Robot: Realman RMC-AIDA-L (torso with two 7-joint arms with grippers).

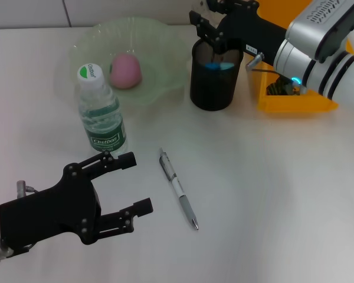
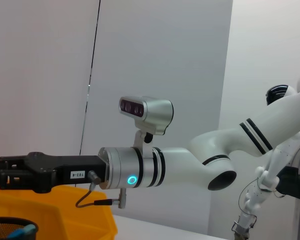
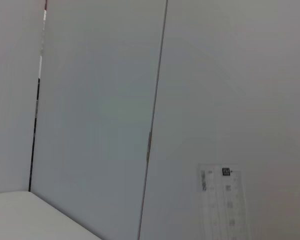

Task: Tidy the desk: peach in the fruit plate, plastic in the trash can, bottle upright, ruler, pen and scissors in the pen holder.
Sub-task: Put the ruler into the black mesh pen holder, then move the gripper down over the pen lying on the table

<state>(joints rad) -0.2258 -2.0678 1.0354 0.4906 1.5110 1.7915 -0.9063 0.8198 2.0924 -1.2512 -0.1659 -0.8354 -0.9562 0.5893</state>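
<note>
Pen (image 1: pixel 178 188) lies flat on the tabletop (image 1: pixel 271 194), just beside your left pincer (image 1: pixel 133 183), whose fingers gape wide and empty; a skewed descent could roll it away. Your right pincer (image 1: pixel 207 29) hangs over the pen holder (image 1: pixel 212 79), ruler (image 3: pixel 222 202) apparently in it; I cannot tell its grip, so it may catch the rim.

Setting: robotics lab or test room. White desk (image 1: pixel 271 188) in front of plain pale panelled walls (image 2: pixel 160 50) with dark vertical seams (no decor visible). 2 robot arms over the desk; a wrist camera unit (image 2: pixel 146 111) on a white jointed arm (image 2: pixel 215 155) with cabling.
</note>
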